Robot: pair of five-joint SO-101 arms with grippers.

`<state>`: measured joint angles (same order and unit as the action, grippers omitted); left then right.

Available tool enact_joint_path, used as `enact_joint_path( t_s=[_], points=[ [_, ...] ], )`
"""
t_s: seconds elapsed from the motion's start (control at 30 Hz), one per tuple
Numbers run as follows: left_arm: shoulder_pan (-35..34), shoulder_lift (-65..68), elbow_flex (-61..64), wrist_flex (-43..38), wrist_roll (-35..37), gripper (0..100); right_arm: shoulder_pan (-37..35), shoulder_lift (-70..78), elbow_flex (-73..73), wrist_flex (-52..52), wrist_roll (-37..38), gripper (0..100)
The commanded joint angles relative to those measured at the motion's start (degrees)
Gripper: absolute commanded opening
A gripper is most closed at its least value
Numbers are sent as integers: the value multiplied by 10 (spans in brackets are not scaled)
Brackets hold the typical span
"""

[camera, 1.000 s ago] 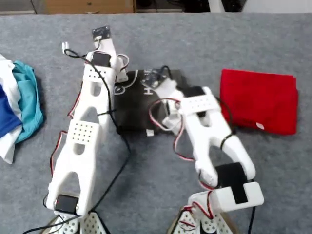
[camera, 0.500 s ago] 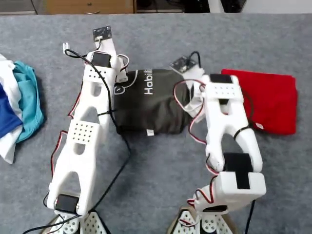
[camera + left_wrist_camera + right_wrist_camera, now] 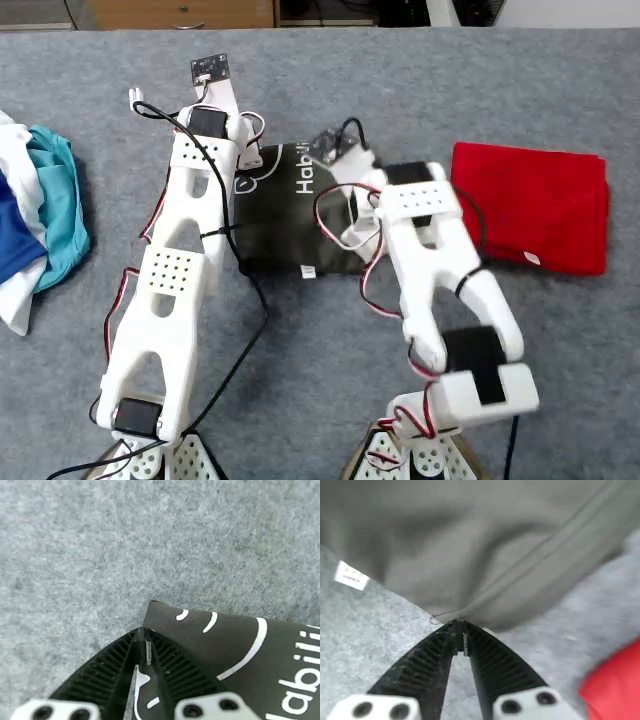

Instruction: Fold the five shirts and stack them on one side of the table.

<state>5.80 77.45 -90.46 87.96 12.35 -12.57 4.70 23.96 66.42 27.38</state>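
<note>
A dark shirt with white print (image 3: 285, 215) lies in the middle of the grey table. My left gripper (image 3: 145, 639) is shut on its far left corner (image 3: 165, 617); in the high view that gripper (image 3: 244, 157) sits at the shirt's far left edge. My right gripper (image 3: 459, 631) is shut on a hem of the same dark shirt (image 3: 470, 550), and the right arm (image 3: 415, 205) reaches over the shirt's right part. A folded red shirt (image 3: 530, 205) lies at the right, also a red patch (image 3: 615, 690) in the right wrist view.
A loose pile of white, teal and blue shirts (image 3: 35, 225) lies at the table's left edge. A white label (image 3: 351, 575) hangs from the dark shirt's near edge. Bare grey table (image 3: 300, 340) stretches between the arm bases, with cables trailing along both arms.
The right arm swung right toward the red shirt, drawing the dark shirt's right side out, then came back left over the shirt. The left arm has kept still.
</note>
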Motion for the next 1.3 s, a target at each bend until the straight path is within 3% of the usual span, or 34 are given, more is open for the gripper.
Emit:
enact_joint_path(
  t_s=[0.0,0.1,0.23,0.53,0.67,0.83,1.0,1.27],
  points=[
    [-2,-5,-20,-10,-5,19,33,51,2,-16,-4,3],
    [-4,-5,-20,-8,-6,19,80,104,-27,-11,-4,3],
    [-5,-5,-21,-7,-18,19,102,140,-109,71,-5,3],
    [-3,-5,-21,-7,-18,19,51,63,-237,207,-5,2],
    [-3,-5,-21,-7,-18,19,-2,25,-230,192,-5,3],
    [-4,-5,-21,-6,-18,19,-26,95,-159,105,-5,3],
    [-5,-5,-21,-6,-18,19,25,224,-148,87,-4,2],
    [-3,-5,-21,-7,-33,19,89,249,-233,172,17,2]
  ],
)
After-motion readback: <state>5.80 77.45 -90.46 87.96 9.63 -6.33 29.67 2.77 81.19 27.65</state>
